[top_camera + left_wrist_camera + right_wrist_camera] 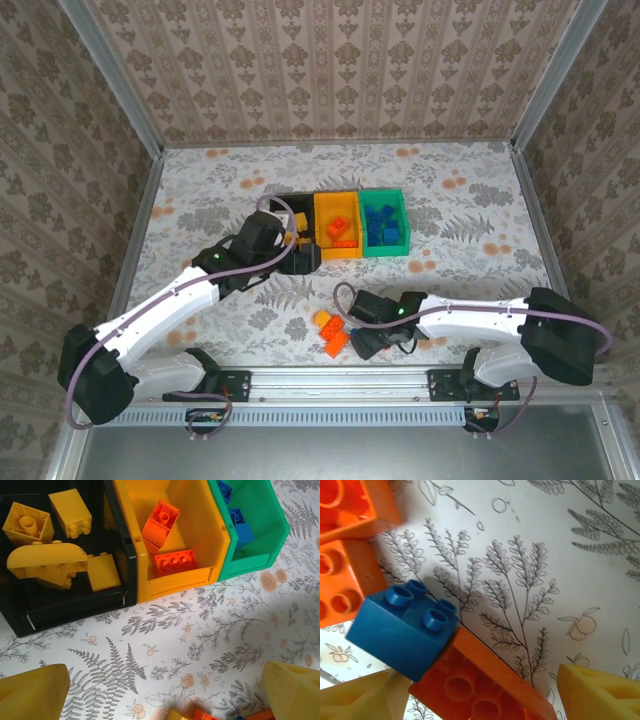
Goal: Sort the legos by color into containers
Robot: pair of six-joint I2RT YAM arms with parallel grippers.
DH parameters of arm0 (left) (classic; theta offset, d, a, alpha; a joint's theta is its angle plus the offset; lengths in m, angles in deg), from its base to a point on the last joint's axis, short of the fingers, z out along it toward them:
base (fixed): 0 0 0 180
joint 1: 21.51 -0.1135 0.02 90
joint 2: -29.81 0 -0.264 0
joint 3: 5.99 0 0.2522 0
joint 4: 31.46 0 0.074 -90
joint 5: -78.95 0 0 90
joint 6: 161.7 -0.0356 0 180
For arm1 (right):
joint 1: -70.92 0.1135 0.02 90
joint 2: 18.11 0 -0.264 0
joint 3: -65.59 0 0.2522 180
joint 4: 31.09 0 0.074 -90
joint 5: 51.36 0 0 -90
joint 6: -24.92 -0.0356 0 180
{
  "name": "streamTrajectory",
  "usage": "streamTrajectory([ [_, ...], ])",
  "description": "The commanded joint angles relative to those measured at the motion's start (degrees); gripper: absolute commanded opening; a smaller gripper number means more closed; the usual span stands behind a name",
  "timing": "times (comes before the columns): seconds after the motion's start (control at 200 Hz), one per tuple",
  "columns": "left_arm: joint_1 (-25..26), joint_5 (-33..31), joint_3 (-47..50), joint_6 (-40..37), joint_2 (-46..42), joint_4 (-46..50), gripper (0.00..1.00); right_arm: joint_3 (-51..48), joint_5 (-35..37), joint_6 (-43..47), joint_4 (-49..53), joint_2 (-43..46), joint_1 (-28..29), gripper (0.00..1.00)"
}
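Three joined containers stand mid-table: a black bin (299, 205) (75, 607), a yellow-orange bin (337, 205) (200, 525) and a green bin (384, 198) (270, 525). Yellow legos (45, 565) lie in the black bin, orange-red legos (174, 562) in the yellow-orange one, blue legos (239, 527) in the green one. My left gripper (303, 262) (167, 692) hovers open and empty over the table just in front of the bins. My right gripper (358, 336) (475, 690) is open around a blue lego (402, 630) leaning on an upturned orange lego (485, 680). Its right finger (600, 695) stands apart from them.
More loose orange bricks (331, 333) (350, 540) lie beside the right gripper near the table's front edge. Patterned walls (330, 70) enclose the table on three sides. Open tabletop lies left (200, 200) and right (470, 230) of the bins.
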Motion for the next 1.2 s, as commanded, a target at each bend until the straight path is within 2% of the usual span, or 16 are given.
streamTrajectory([
  [0.0, -0.7, -0.2, 1.6, 1.2, -1.9, 1.0, 1.0, 1.5, 3.7, -4.3, 5.8, -0.8, 0.5, 0.75],
  [0.21, -1.3, 0.3, 3.2, 1.6, -2.8, 0.4, 1.0, 0.2, 6.2, -10.5, 6.7, -1.2, 0.2, 0.58],
  [0.405, -1.5, -0.1, 3.9, 1.5, -3.9, 0.5, 1.0, -0.6, 5.5, -11.9, 4.2, -1.5, -2.3, 0.41],
  [0.595, -1.7, -1.6, 5.6, 1.4, -6.4, 1.0, 1.0, 1.5, 7.6, -9.2, 4.6, 4.4, -6.7, 0.31],
  [0.78, -1.8, -2.1, 9.5, 2.1, -9.6, 0.4, 1.0, 10.0, 7.5, -2.1, 4.0, 8.6, -12.8, 0.29],
  [0.99, -2.0, -2.2, 14.0, 3.8, -13.2, 0.4, 1.0, 24.8, 4.9, 3.4, -3.6, -1.6, -17.7, 0.28],
  [1.195, -2.0, -1.3, 15.7, 4.6, -15.2, 1.1, 1.0, 40.6, 3.9, 4.0, -8.1, -20.6, -21.3, 0.29],
])
